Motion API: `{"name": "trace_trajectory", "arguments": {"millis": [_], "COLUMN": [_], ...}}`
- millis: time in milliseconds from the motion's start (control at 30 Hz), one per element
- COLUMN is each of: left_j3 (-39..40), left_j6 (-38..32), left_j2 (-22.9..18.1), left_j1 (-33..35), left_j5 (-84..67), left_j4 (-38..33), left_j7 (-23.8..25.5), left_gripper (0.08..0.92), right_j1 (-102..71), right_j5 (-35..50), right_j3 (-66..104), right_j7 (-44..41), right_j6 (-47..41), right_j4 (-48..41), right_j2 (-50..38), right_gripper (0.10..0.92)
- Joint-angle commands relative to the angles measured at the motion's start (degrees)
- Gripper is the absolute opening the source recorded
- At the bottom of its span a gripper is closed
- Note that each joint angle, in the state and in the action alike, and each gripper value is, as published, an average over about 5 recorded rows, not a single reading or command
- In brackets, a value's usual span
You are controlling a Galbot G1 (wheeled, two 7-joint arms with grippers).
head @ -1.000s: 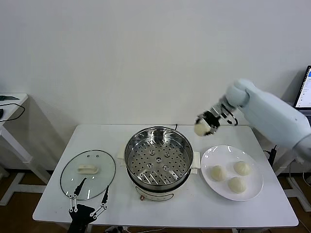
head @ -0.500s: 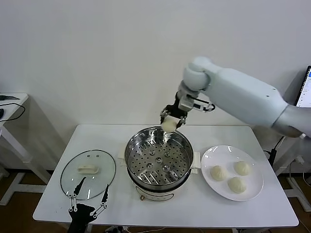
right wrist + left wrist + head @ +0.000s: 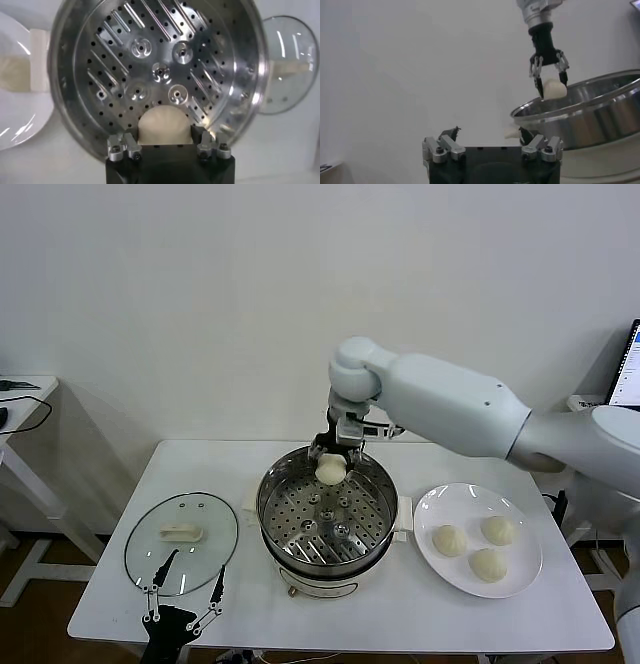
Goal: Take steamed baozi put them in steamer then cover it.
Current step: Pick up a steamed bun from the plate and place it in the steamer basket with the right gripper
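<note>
My right gripper [image 3: 331, 466] is shut on a cream-white baozi [image 3: 331, 470] and holds it over the far part of the steamer [image 3: 380, 514], a shiny steel pot with a perforated tray [image 3: 160, 70]. In the right wrist view the baozi [image 3: 165, 126] fills the gap between the fingers, over the tray. Three more baozi [image 3: 449, 539] lie on the white plate to the right. The glass cover [image 3: 181, 542] with its cream handle lies flat on the table at the left. My left gripper [image 3: 182, 599] hangs open near the table's front edge, below the cover.
The white plate [image 3: 432, 509] sits right of the steamer on the white table [image 3: 100, 604]. A second white table stands at the far left, and a screen edge shows at the far right. A white wall runs behind the table.
My right arm has swung left from beside the plate, carrying the baozi over the steamer's far rim and lowering it. The left arm has not moved.
</note>
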Motion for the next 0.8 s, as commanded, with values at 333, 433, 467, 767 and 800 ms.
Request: {"name": "trace_trajectory", "arguments": {"millis": [333, 433, 467, 767, 800], "left_j3": [-0.6, -0.9, -0.9, -1.0, -1.0], "left_j6": [-1.1, -1.5, -1.6, -1.5, -1.5], "left_j2": [-0.2, -0.3, -0.3, -0.5, -0.5], "left_j1": [0.5, 0.4, 0.4, 0.3, 0.3], "left_j5": [0.1, 0.0, 0.0, 0.0, 0.0], "left_j4": [-0.3, -0.4, -0.4, -0.3, -0.3], "left_j7": [0.0, -0.3, -0.5, -0.8, -0.8], "left_gripper": [0.823, 0.823, 0.823, 0.823, 0.823], "right_j1": [-3.8, -3.8, -3.7, 1.7, 2.7], "right_j5": [-3.4, -3.5, -3.5, 3.9, 5.9], "right_j3": [0.6, 0.7, 0.8, 1.7, 2.0], "right_j7": [0.6, 1.3, 1.5, -1.2, -1.9], "right_j6": [1.1, 1.3, 1.3, -0.8, -2.2], "right_j4": [-5.7, -6.1, -6.0, 2.4, 3.6], "right_j2": [4.0, 4.1, 4.0, -3.5, -5.3], "right_gripper": [0.705, 0.75, 0.77, 0.822, 0.822]}}
